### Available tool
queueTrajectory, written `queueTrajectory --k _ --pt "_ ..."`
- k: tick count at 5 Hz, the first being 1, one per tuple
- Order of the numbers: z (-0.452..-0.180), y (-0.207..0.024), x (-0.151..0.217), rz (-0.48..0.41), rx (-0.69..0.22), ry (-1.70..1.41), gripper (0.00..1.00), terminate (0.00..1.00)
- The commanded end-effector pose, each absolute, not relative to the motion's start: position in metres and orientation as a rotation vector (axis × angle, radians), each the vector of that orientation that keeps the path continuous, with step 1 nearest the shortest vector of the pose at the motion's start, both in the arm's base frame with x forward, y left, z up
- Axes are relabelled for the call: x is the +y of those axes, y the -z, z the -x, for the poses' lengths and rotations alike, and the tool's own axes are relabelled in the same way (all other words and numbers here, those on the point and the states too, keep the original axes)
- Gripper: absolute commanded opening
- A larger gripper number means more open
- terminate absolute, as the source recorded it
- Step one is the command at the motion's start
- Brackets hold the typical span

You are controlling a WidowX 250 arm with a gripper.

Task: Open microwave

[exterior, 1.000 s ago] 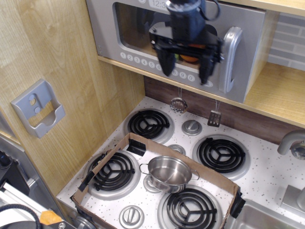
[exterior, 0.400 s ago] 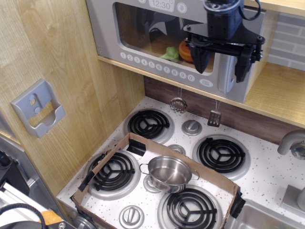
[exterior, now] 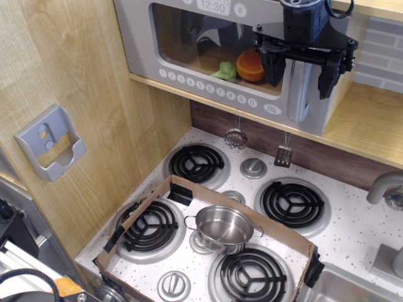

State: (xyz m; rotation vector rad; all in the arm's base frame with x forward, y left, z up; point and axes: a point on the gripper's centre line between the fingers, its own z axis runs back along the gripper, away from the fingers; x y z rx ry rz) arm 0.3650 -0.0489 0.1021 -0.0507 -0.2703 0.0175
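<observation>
The grey toy microwave (exterior: 189,69) sits on a wooden shelf at the top, its door closed. Through its clear window I see green and orange toy food (exterior: 242,66). A row of round white buttons (exterior: 208,89) runs along its lower edge and a clock panel (exterior: 213,6) reads 12:30. Its silver D-shaped handle (exterior: 300,94) stands at the door's right end. My black gripper (exterior: 301,70) is open, with one finger on each side of the handle's upper part, not closed on it.
Below lies a white speckled stovetop with black coil burners (exterior: 293,204). A small steel pot (exterior: 223,228) sits inside a shallow cardboard tray (exterior: 151,201). A ladle (exterior: 236,137) and spatula (exterior: 283,154) hang under the shelf. A faucet (exterior: 385,187) is at right, a grey wall holder (exterior: 50,143) at left.
My gripper has moved right across the microwave door, from in front of the window to the handle, and slightly up. It stayed open. The door has not moved.
</observation>
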Motion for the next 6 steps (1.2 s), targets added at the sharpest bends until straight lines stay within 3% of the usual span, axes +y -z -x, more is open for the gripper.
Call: queueTrajectory --k 1,3,6 --pt "-0.373 -0.119 -0.045 0.046 -0.347 -0.041 0.00 0.00" --pt "-0.366 -0.116 -0.044 0.043 -0.386 -0.084 0.00 0.00" --pt "-0.334 -0.110 -0.038 0.057 -0.297 -0.161 0.00 0.00"
